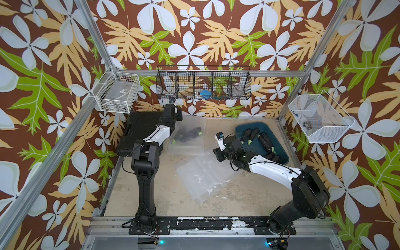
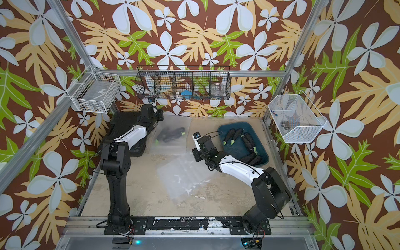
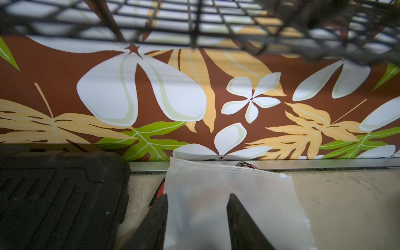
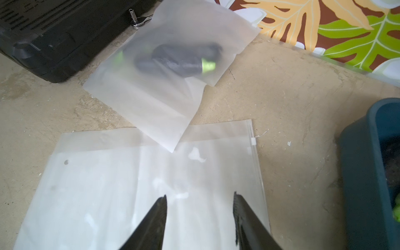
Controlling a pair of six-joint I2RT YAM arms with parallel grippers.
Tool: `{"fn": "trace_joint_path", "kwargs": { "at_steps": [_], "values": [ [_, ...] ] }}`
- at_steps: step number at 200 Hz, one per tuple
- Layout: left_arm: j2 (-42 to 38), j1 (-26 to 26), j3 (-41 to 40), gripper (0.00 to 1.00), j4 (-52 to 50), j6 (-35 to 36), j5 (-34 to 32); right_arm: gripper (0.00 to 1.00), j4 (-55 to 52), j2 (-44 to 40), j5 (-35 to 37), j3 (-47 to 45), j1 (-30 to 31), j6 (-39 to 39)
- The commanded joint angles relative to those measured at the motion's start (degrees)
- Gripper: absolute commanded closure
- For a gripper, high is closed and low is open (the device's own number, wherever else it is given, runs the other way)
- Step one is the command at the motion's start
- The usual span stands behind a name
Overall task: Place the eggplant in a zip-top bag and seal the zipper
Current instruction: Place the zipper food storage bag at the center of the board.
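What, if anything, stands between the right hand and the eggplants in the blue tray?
Nothing visible but the near wall of the tray. The right hand hangs open over the empty bag, and the eggplants lie uncovered in the tray beside it.

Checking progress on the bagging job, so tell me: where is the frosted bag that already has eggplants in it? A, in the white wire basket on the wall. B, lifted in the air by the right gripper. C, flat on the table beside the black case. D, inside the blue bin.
C: the filled bag lies flat on the table, right beside the black case.
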Motion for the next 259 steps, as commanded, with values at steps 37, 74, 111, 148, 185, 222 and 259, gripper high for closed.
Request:
{"fn": "trace_joint_path", "kwargs": {
  "at_steps": [37,74,111,148,185,222,259],
  "values": [
    [-14.0,-1.3,-9.1,0.54,-5.5,-6.3,2.1,0.49,-3.3,-3.3,-2.0,-4.1,0.3,4.9],
    [-23.1,-9.4,-20.7,0.54,-10.5,-9.4,0.1,0.48,-5.9,-4.8,3.0,-7.1,-1.8,10.5],
    [-30.4,-16.9,-34.1,0.56,-10.8,-15.0,4.9,0.5,-5.5,-0.6,1.4,-6.1,-10.5,10.9],
    [-34.7,-24.5,-45.9,0.6,-7.7,-19.1,7.3,0.53,-4.8,4.3,-1.9,-5.9,-13.4,9.8],
    [-33.2,-28.1,-49.9,0.64,-5.3,-20.4,8.2,0.55,-5.8,6.4,-4.0,-5.5,-13.5,8.2],
    [-32.3,-29.5,-52.2,0.66,-3.1,-21.5,8.6,0.56,-6.4,9.0,-3.5,-5.6,-13.5,7.3],
    [-31.6,-29.6,-53.5,0.67,-3.3,-22.4,8.5,0.7,-6.0,8.7,-3.9,-7.2,-13.5,7.2]
  ]
}}
